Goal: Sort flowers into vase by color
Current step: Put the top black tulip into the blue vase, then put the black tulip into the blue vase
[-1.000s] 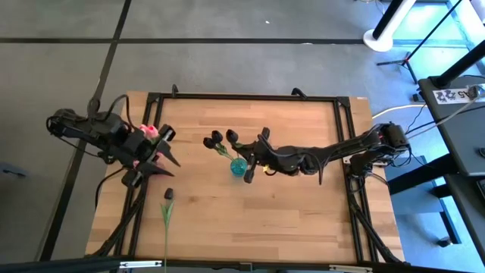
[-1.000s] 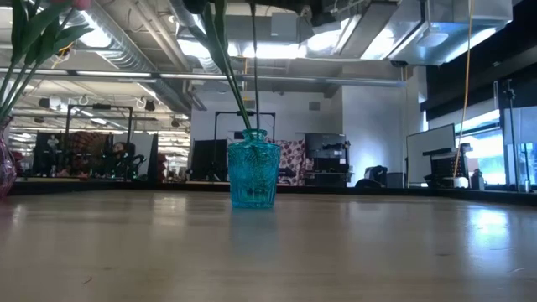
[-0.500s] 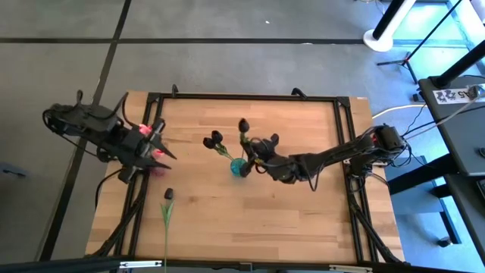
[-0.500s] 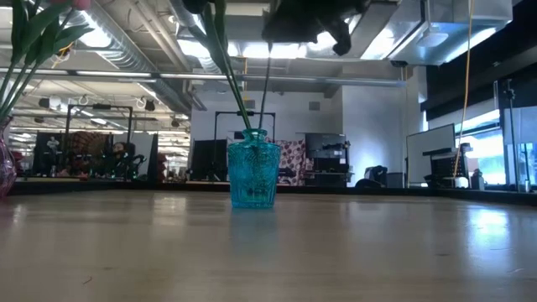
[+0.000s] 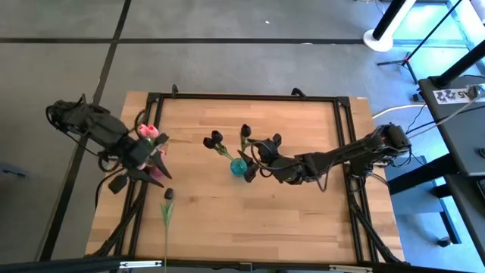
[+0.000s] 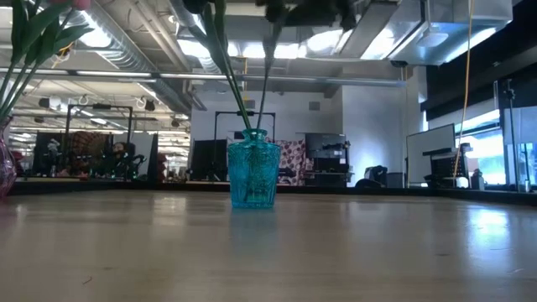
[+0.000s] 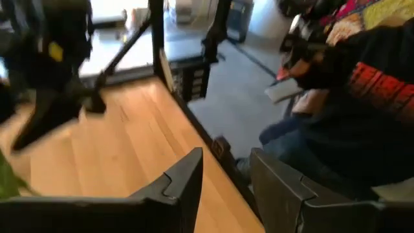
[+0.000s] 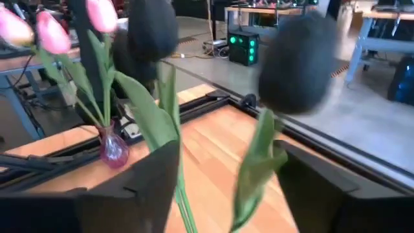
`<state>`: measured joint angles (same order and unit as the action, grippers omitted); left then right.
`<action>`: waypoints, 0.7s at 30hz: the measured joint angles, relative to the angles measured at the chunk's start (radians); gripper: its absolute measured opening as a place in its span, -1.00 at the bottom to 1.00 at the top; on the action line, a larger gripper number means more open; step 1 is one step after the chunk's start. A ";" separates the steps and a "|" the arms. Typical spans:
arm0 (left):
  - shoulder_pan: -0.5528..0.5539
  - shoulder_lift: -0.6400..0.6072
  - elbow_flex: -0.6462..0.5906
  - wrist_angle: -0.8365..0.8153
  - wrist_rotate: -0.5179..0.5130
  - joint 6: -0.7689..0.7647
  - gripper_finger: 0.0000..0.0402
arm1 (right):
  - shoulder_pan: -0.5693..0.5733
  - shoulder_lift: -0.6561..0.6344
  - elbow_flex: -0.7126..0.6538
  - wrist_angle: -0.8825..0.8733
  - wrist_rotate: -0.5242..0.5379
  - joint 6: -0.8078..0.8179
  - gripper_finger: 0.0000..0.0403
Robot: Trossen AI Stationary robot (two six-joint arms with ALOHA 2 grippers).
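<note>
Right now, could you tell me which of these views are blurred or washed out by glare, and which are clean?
High view: even light, sharp on the teal vase and the tulip lying on the table. Low view: bright ceiling lights overhead, vase crisp. Left wrist view: smeared throughout. Right wrist view: the dark buds up close are out of focus, the pink vase clearer.

pink vase (image 6: 4,168): cut off by the low view's left edge; only a sliver of glass shows.
teal vase (image 6: 252,174) stems: their buds run out of the low view's top edge.
dark buds (image 8: 152,29): blurred blobs in the right wrist view.
person (image 7: 362,97): blurred and cut off in the left wrist view.
right gripper (image 5: 256,161): jaws' state too small to tell from above.
</note>
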<state>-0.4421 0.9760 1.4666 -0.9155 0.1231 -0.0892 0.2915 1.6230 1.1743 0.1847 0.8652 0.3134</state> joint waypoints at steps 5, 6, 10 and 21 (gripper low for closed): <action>-0.057 0.017 0.016 -0.083 -0.062 -0.102 -0.38 | 0.018 -0.032 0.022 -0.039 0.025 -0.040 0.52; -0.072 0.020 0.016 -0.088 -0.061 -0.124 -0.38 | 0.018 -0.033 0.026 -0.037 0.030 -0.051 0.55; -0.177 0.038 0.016 -0.054 -0.046 -0.173 -0.38 | 0.030 -0.043 0.026 -0.039 0.070 -0.088 0.60; -0.493 0.132 -0.028 -0.028 -0.126 -0.535 -0.38 | 0.036 -0.104 0.026 -0.078 0.205 -0.140 0.61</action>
<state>-0.9355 1.1075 1.4383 -0.9437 -0.0028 -0.6241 0.3275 1.5193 1.2003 0.1068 1.0700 0.1734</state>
